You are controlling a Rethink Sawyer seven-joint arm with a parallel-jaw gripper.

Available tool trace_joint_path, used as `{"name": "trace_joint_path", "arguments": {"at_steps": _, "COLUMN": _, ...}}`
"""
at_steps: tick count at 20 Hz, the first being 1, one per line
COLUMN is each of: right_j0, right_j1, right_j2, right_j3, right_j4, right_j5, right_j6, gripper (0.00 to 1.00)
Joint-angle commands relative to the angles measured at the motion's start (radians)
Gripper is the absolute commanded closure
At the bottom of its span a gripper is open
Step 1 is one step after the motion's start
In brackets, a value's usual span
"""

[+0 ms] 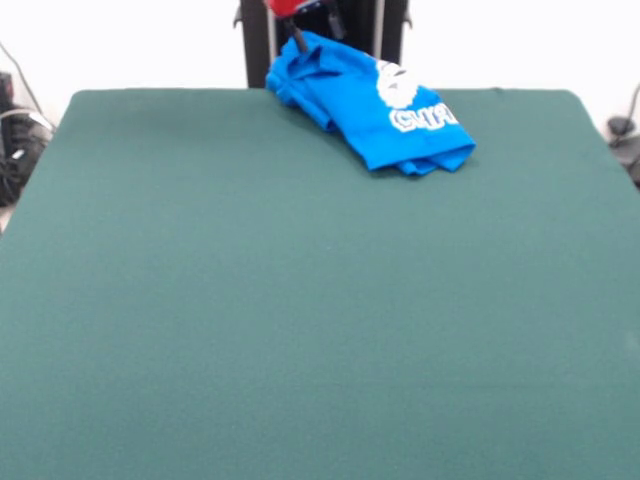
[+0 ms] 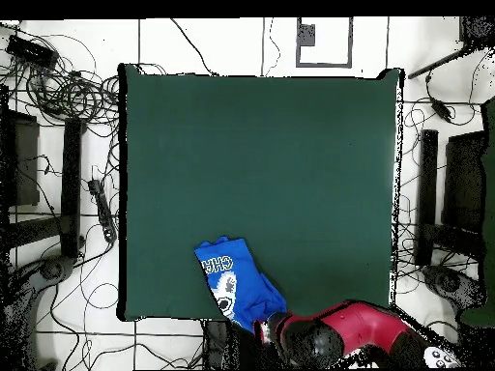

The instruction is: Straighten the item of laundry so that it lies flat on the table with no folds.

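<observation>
While bunched at the bench (image 1: 300,300) edge nearest the pedestal, blue T-shirt (image 1: 372,112) extends from the end effector (image 1: 296,38) toward the open felt, long axis slanting away from that edge. End effector at the shirt's upper corner, open; grip cannot tell. Shirt folded over itself, white print and letters partly showing, sleeves tucked under. Probably best drawn out along that slanting axis to spread it.
</observation>
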Motion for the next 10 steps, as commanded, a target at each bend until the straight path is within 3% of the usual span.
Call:
{"name": "trace_joint_path", "arguments": {"at_steps": 1, "right_j0": 0.013, "right_j1": -0.005, "right_j2": 0.035, "right_j3": -0.103, "right_j4": -0.029, "right_j5": 0.03, "right_j6": -0.131, "gripper": 0.0}}
{"name": "trace_joint_path", "arguments": {"at_steps": 10, "right_j0": -0.036, "right_j1": -0.099, "right_j2": 0.099, "right_j3": -0.076, "right_j4": 0.047, "right_j5": 0.101, "right_j6": -0.195, "gripper": 0.0}}
